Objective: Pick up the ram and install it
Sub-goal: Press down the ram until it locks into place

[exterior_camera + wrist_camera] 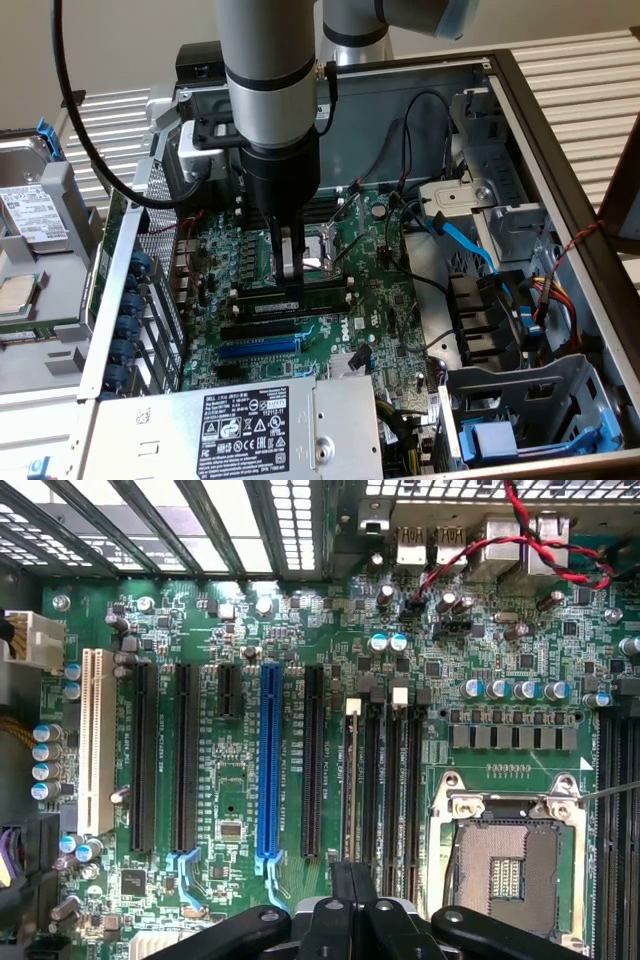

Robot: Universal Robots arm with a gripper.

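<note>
The ram (300,297), a green stick with a pale label, lies edge-down along a memory slot on the motherboard (375,300), just beside the CPU socket (320,250) on its near side. In the wrist view the ram (353,780) is seen edge-on, a thin strip running down the slot next to the black empty slots, a white latch at its far end. The hand (288,283) is above the stick, fingers (290,262) together, tips still clear of its upper edge, with a gap between. In the wrist view the hand (353,905) shows as black fingers pressed shut over the stick's near end. The long blue slot (268,765) is a few slots away. The power supply (240,425) is in front, the drive cage (520,420) at the exterior view's right.
</note>
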